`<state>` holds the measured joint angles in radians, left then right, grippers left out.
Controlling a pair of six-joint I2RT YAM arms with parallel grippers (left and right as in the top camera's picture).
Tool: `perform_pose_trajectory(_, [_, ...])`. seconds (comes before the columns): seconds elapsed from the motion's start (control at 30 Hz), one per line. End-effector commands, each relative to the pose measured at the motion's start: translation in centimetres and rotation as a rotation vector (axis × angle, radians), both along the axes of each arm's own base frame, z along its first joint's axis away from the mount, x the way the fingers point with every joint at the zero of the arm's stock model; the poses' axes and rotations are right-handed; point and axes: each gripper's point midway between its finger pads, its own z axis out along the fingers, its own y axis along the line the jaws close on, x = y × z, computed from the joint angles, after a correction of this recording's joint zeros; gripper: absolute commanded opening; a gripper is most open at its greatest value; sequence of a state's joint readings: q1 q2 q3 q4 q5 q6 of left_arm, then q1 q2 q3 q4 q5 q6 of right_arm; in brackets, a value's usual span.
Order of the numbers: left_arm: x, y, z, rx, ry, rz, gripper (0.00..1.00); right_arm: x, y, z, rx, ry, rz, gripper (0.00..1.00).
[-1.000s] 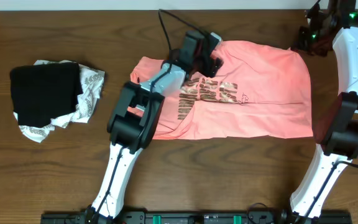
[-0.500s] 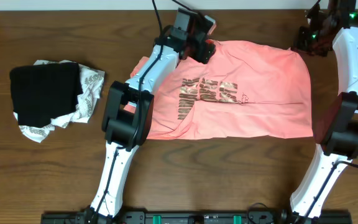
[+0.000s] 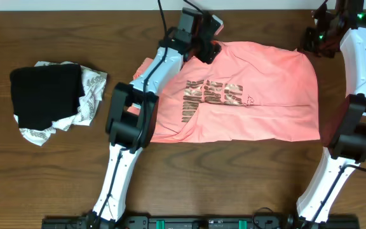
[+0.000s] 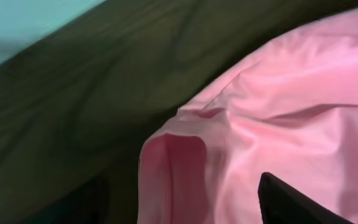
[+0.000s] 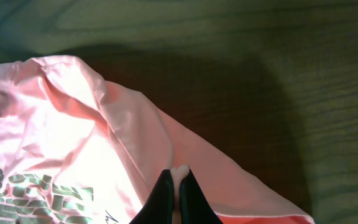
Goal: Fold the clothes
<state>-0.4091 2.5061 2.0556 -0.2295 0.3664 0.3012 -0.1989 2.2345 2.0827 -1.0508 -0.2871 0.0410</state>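
The clothes, a salmon-pink T-shirt with brownish-gold lettering, lie spread out flat in the middle of the table. My left gripper hovers over the shirt's far left corner. Its jaws are open, one dark finger on either side of a raised fold of pink fabric. My right gripper is at the shirt's far right corner. In the right wrist view it is shut on a small pinch of the pink shirt, and the lettering shows at lower left.
A black folded garment lies on a white patterned cloth at the table's left. The table's far edge runs just behind both grippers. Bare brown wood lies in front of the shirt.
My left gripper has moved from beside the lettering toward the far edge, onto the shirt's far left corner. It has stayed open. The right gripper has held still, shut on its corner.
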Motion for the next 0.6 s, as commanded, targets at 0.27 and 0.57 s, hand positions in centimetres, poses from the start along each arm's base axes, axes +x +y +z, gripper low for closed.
perform_pose_trajectory(0.27, [0.2, -1.1, -1.3, 0.020, -0.045, -0.048, 0.57, 0.2, 0.1, 0.7, -0.002, -0.015, -0.008, 0.01])
perform_pose_trajectory(0.57, [-0.2, -1.9, -1.3, 0.016, -0.043, -0.058, 0.45, 0.2, -0.1, 0.7, -0.002, -0.015, -0.011, 0.01])
